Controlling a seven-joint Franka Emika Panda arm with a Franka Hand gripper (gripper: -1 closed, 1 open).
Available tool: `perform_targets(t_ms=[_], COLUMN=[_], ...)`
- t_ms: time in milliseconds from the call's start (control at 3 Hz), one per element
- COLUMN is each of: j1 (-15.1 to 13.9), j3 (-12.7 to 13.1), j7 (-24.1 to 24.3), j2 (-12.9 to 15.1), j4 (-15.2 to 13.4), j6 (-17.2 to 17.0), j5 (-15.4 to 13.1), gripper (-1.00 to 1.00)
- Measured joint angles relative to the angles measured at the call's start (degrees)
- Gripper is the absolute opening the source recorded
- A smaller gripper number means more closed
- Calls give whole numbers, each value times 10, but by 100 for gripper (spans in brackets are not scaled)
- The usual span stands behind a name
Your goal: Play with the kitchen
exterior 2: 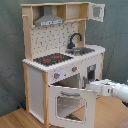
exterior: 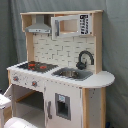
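Second exterior view: the gripper (exterior 2: 94, 88) merges with the kitchen (exterior 2: 37, 85) front beyond it; finger state indeterminable. The arm behind it is cut off at the second exterior view's right edge. First exterior view: arm cropped at bottom-left corner.

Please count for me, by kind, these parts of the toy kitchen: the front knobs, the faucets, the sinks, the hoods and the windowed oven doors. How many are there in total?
Toy kitchen, counted in the second exterior view:
Front knobs: 2
Faucet: 1
Sink: 1
Hood: 1
Windowed oven door, hanging open: 1
Total: 6
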Motion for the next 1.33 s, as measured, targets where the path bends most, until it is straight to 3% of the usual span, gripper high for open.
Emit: perform_targets(t_ms=[1333], j1=[146], j3=[23], j7=[-150], j2=[-16], j4=[-25], j6=[-128], j5=[78], gripper=[100])
